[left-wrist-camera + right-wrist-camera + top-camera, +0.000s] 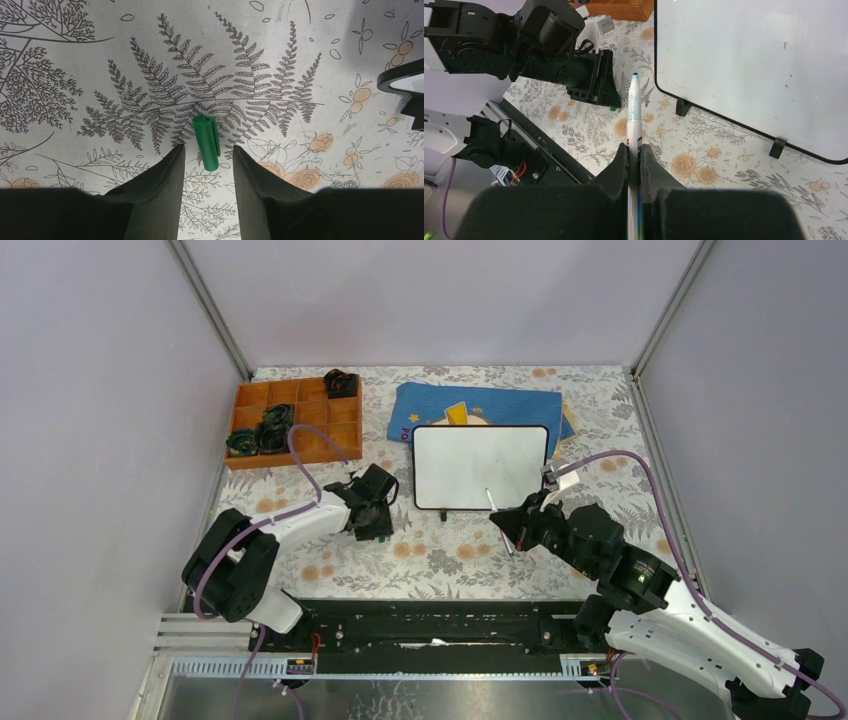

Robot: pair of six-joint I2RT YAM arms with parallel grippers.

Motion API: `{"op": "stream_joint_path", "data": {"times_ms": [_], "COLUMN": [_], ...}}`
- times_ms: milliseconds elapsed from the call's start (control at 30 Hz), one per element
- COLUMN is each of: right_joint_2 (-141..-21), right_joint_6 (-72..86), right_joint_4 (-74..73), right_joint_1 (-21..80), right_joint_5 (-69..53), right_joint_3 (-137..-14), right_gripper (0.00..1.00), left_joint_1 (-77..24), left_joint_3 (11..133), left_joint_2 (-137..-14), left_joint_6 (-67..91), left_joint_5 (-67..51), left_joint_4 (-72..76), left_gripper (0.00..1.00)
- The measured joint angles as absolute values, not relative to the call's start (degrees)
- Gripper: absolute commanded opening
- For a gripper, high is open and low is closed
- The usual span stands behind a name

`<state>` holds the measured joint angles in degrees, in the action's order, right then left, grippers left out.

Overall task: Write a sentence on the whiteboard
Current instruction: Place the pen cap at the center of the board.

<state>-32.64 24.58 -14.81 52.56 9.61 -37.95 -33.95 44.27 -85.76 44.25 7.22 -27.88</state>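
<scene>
Right hand [634, 150] clenched on marker [634, 115], bare tip pointing away, near whiteboard's [749, 65] front edge; board unwritten. Left hand [207, 150] released, straddling green cap [206, 140] on desk [300, 60].

Left gripper [207, 150] open, right gripper [634, 150] clamped.

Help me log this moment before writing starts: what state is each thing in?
Whiteboard: blank, no words written.
Marker: uncapped, tip exposed, held in the right jaws.
Cap: off the marker, lying on the table.
Left jaws: open, either side of the cap.
Right jaws: shut on the marker.
Orange tray: some compartments hold dark items.
</scene>
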Motion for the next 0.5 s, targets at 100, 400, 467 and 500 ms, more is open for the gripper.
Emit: {"op": "stream_joint_path", "data": {"times_ms": [100, 400, 467, 500], "right_joint_2": [-32.80, -33.69, -33.93, -34.02], "right_joint_6": [24.36, 23.79, 23.73, 23.64], "right_joint_4": [-14.81, -14.83, -14.87, -14.81], "right_joint_1": [52.56, 52.56, 52.56, 52.56], "right_joint_5": [9.63, 9.58, 9.50, 9.34], "right_joint_3": [-37.95, -38.13, -38.39, -38.54], "right_gripper": [0.00, 0.00, 0.00, 0.00], "left_joint_1": [-33.95, -33.95, -33.95, -33.95], "left_joint_3": [44.25, 48.38, 51.11, 52.29], "left_joint_2": [-85.49, -77.21, -73.36, -70.70], "left_joint_6": [44.38, 44.40, 44.01, 43.46], "left_joint_5": [7.25, 7.77, 7.81, 7.60], "left_joint_4": [-27.83, -32.25, -32.73, -32.38], "left_gripper": [0.55, 0.72, 0.74, 0.76]}}
